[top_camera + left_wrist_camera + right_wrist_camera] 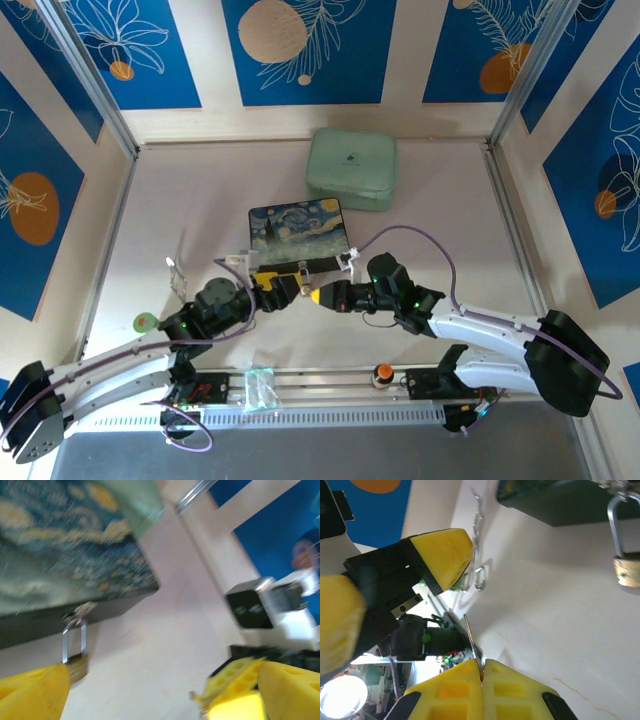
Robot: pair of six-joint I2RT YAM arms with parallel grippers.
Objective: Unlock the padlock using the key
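In the left wrist view, the left end effector (162, 680) is spread wide and grasps nothing, with one yellow finger at each bottom corner. The padlock (76, 655) hangs just beside the tip of the finger on the left of that view. Its thin silver shackle is hooked through a hasp on the dark front edge of the starry-night painted box (60, 545), and its brass body sits low against the pale surface (165, 620). The padlock is at the edge of the open gap, not between the fingers.

In the right wrist view, a small silver chain (478, 540) trails down the surface close to a yellow fingertip of the left end effector. Below it, the right end effector (482, 672) is clenched on the key (471, 642), whose slim silver blade sticks out past the pressed-together pads. The padlock is at the upper right of this view, apart from the key's tip.

A mint-green case (352, 168) lies beyond the box.
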